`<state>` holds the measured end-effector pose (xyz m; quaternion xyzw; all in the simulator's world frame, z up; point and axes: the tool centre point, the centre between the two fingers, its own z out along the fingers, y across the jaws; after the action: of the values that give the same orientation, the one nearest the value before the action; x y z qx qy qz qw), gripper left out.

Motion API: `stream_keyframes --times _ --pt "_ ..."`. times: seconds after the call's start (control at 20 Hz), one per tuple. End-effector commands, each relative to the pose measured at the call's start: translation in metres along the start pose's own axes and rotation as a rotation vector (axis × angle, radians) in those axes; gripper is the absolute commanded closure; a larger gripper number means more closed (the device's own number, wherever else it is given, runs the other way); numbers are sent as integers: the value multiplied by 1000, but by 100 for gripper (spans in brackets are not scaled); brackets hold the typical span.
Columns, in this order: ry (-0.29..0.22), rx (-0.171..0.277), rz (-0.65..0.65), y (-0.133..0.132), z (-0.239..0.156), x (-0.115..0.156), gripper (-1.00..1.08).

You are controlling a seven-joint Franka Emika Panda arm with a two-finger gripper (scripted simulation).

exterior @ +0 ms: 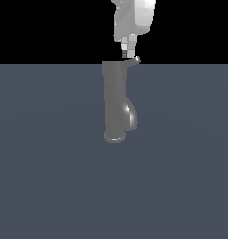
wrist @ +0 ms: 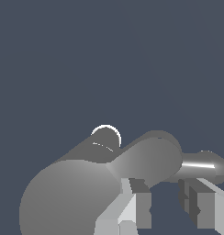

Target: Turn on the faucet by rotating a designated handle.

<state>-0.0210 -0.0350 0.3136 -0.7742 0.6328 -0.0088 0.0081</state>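
A: Surroundings? Anything in the way?

B: Only a plain slate-blue desk (exterior: 50,177) under a black backdrop. The faucet (exterior: 115,105) stands upright near the desk's middle in the exterior view, base flange down, its glossy spout (exterior: 131,114) curving toward that view's right.

A: Handle?

B: The handle (exterior: 133,61) sticks out from the top cap toward the exterior view's right, tip slightly upturned. The white tool (exterior: 127,52) hangs straight above it, its dark tips just over the lever near the cap. I can't tell whether they touch.

A: Tool state?

B: In the wrist view the tool (wrist: 166,204) has its fingers (wrist: 140,202) spread, with desk visible between them. Nothing is held. The handle (wrist: 148,158) lies just ahead of the fingers, and the spout (wrist: 203,166) shows beyond one finger.

A: Labels, writing?

B: None legible on the faucet or the tool.
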Motion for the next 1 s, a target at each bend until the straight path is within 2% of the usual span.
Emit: stream_keyframes --times 0.0,0.05,0.95 --pt "-2 -23 60 10 15 40 108" --pt "2 2 3 -1 0 5 108" --pt "-1 -18 48 -41 12 48 108"
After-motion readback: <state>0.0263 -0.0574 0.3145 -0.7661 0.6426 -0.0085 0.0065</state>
